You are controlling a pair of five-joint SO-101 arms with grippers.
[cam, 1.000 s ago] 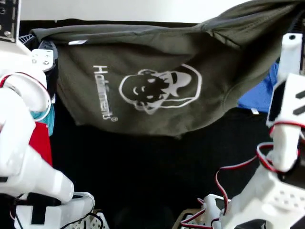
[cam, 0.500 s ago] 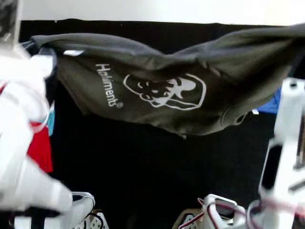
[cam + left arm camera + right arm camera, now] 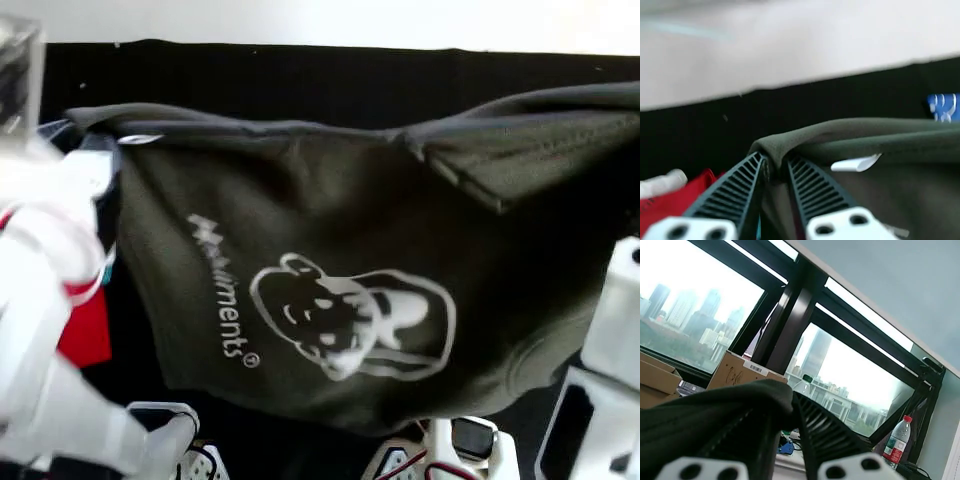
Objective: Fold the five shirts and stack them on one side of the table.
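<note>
Overhead, high view: olive shirt (image 3: 340,300) hangs spread wide above the black table (image 3: 300,80), held up by its top edge, white printed figure facing the camera. Left arm (image 3: 40,300) stands at the shirt's left end, right arm (image 3: 610,400) raised at the right edge. Red cloth (image 3: 85,325) lies at the left, just beside the left arm and partly behind it. Cannot tell whether the lower hem touches the table.

Left wrist view: left claw (image 3: 776,167) is pinched tight on a bunched fold of the olive shirt (image 3: 880,145), fabric squeezed between both ribbed fingers. White label (image 3: 855,163) sits on the shirt near the grip. Red cloth (image 3: 670,210) is beside the claw; a blue cloth (image 3: 943,106) lies far off on the table.

Right wrist view: right claw (image 3: 787,405) is clamped on a dark fold of the olive shirt (image 3: 705,405), which drapes over one finger. Behind it: cardboard box (image 3: 740,372), bottle (image 3: 897,440).
</note>
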